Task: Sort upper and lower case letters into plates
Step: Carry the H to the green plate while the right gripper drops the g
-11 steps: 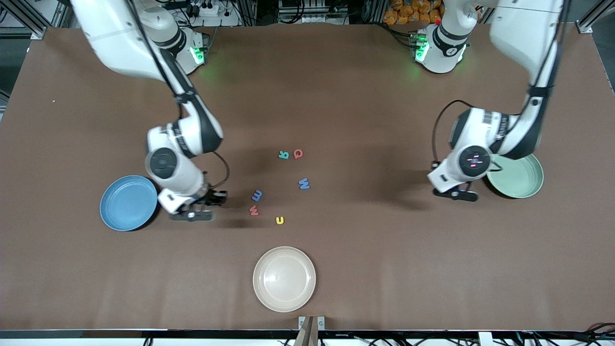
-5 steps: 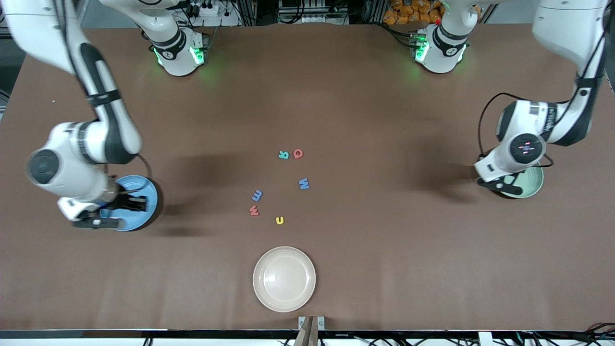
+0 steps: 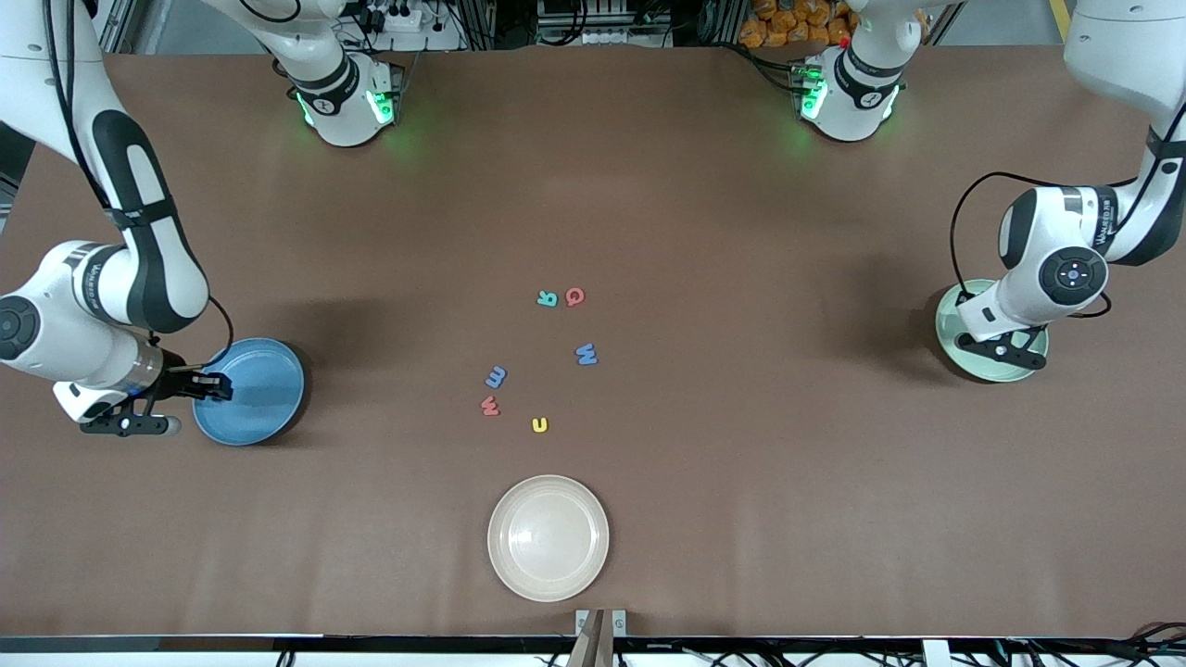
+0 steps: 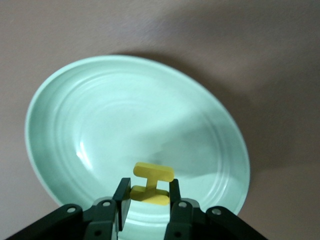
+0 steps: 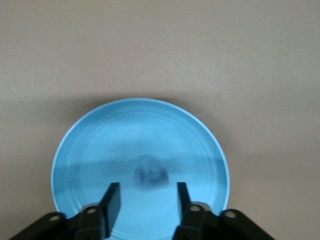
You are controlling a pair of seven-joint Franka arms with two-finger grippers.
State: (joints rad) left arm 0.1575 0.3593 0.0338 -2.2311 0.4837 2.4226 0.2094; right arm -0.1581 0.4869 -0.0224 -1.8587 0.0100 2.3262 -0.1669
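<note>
The front view looks down from high across the whole table [image 3: 649, 185], facing both bases. The left wrist view looks close down onto the mint green plate [image 4: 75, 125] near the left arm's table edge; the right wrist view likewise onto the sky blue plate [image 5: 100, 140]

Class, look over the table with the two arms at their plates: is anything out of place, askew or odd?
One extra: a cream-white plate sits empty nearest the front camera. Otherwise nothing. Six letters lie flat mid-table. The left gripper holds a yellow letter over the green plate; the right gripper, jaws open, hangs over the blue plate.
</note>
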